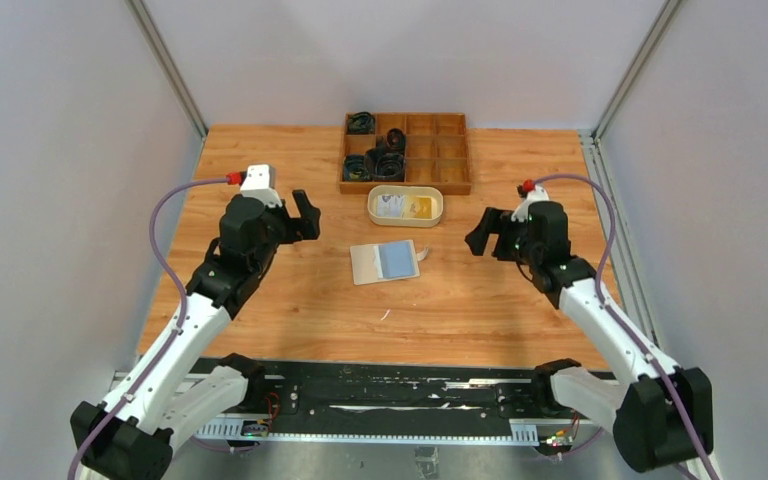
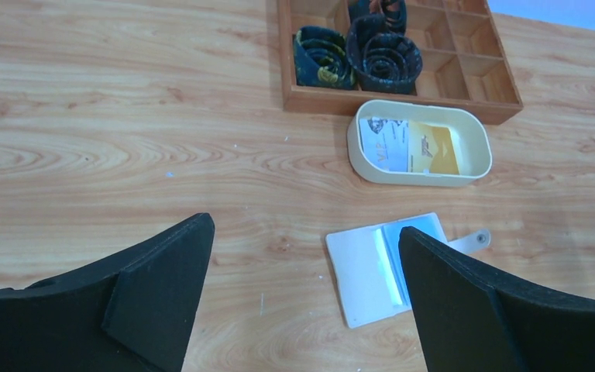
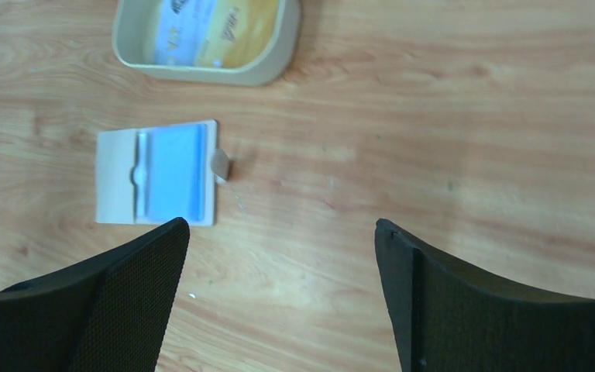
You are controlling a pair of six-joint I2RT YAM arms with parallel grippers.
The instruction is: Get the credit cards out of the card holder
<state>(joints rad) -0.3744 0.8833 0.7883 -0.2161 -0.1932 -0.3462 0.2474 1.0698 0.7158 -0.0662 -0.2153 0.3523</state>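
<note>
Card holder (image 1: 384, 262) lies open flat mid-tabletop (image 1: 260, 300), blue-grey plastic sleeves (image 1: 397, 259) showing on its right side, just near of the cream dish (image 1: 405, 205); my left hand (image 1: 307, 216) and right hand (image 1: 480, 232) flank it, both spread and empty, presumably to brace and pull.

Pale beige is being shown by the card holder (image 1: 368, 265), blue-grey by its plastic sleeves (image 1: 398, 259). Cream is being worn by the oval dish (image 1: 405, 222). Warm orange wood grain is being flashed across the table (image 1: 480, 300), and black-navy with gold flecks by the fabric rolls (image 2: 324, 58).
</note>
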